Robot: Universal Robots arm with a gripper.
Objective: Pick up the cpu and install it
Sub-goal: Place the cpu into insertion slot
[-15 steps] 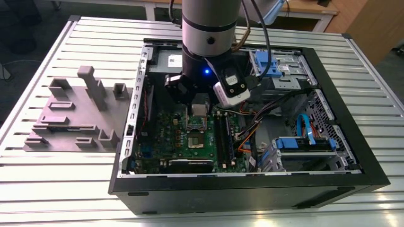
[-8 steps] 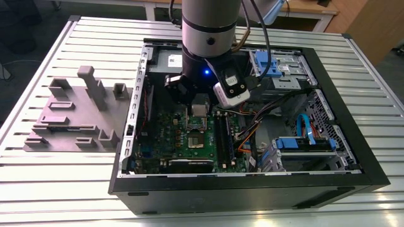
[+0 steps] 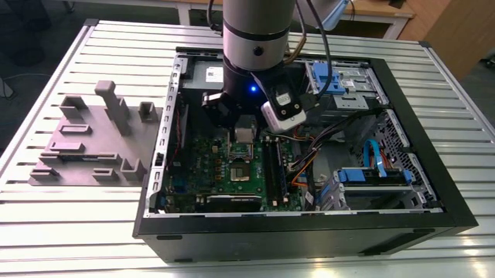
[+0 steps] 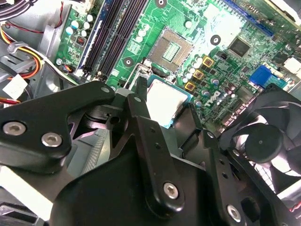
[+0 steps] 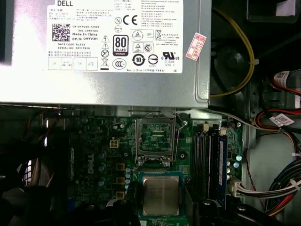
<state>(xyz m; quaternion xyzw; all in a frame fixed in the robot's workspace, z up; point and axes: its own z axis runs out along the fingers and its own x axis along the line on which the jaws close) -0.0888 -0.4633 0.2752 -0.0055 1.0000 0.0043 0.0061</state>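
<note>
One grey fixture block (image 3: 89, 145) stands on the slatted table (image 3: 62, 220) at the exterior view's left. Right of it, inside the open computer case (image 3: 294, 237), the gripper (image 3: 243, 132) is clamped on the cpu (image 3: 244, 137), hovering over the green motherboard (image 3: 203, 155), near its open socket (image 3: 240, 172).

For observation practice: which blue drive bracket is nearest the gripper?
The blue bracket beside the arm, high in the exterior view; the other sits lower.
</note>
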